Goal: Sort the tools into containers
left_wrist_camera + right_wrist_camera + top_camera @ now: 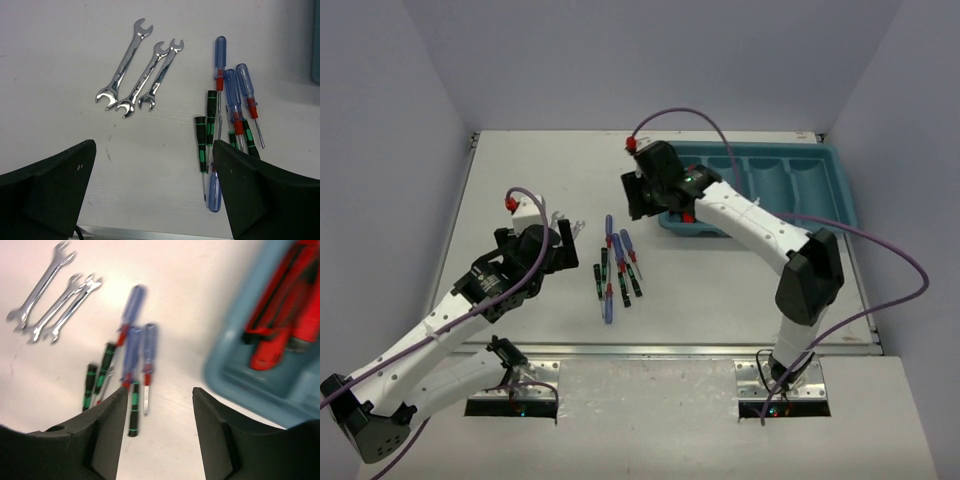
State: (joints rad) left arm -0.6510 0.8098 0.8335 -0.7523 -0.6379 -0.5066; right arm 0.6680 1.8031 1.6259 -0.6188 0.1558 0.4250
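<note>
Three silver wrenches [137,75] lie side by side on the table. To their right lies a loose pile of blue-handled screwdrivers [232,87] and black screwdrivers with green marks [201,140]; the pile also shows in the top view [617,265]. Red-and-black tools [280,315] lie in the end compartment of the teal tray [225,375]. My left gripper [155,150] is open and empty, above bare table below the wrenches. My right gripper [160,395] is open and empty, above the table between the screwdriver pile and the tray's corner.
The teal tray [840,190] stands at the back right, and my right arm crosses its left end in the top view. The table's front edge runs just below the screwdriver pile. Grey walls close in the table's back and sides.
</note>
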